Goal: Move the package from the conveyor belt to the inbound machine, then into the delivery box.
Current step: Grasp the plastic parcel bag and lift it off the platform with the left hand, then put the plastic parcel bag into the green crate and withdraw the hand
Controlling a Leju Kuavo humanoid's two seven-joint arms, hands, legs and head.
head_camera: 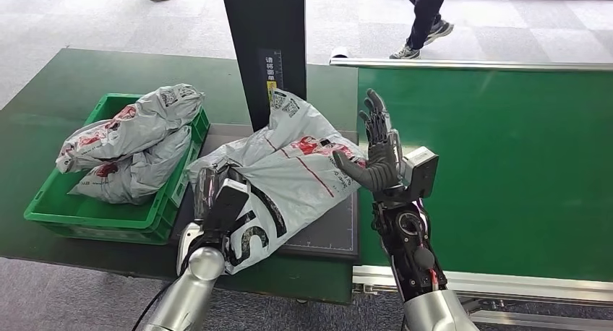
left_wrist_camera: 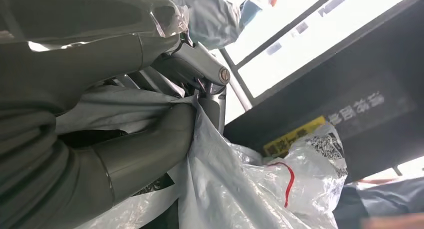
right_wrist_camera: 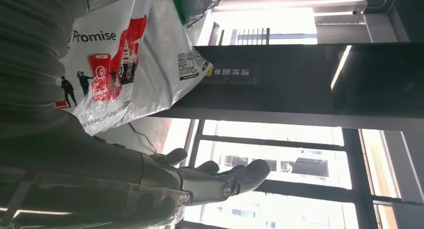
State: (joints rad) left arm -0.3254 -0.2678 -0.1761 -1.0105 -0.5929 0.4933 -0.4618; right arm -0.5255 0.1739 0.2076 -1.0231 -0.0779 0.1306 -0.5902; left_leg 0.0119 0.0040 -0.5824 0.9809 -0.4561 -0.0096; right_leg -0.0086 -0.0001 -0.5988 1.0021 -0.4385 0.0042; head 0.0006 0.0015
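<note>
Package [head_camera: 289,172], a grey plastic mailer with red print, is held up above the dark scanning plate [head_camera: 332,233] of the inbound machine, in front of its black column [head_camera: 264,49]; the left hand [head_camera: 217,201] grips its near edge, thumb and fingers pinching the bunched plastic. Just beside it on the conveyor side, the right hand [head_camera: 377,147] stands upright, fingers spread and holding nothing. Farther left, two more grey mailers [head_camera: 134,139] fill the green delivery box [head_camera: 94,215], and beyond the green conveyor belt [head_camera: 506,165] a person's legs [head_camera: 426,16] cross the floor.
</note>
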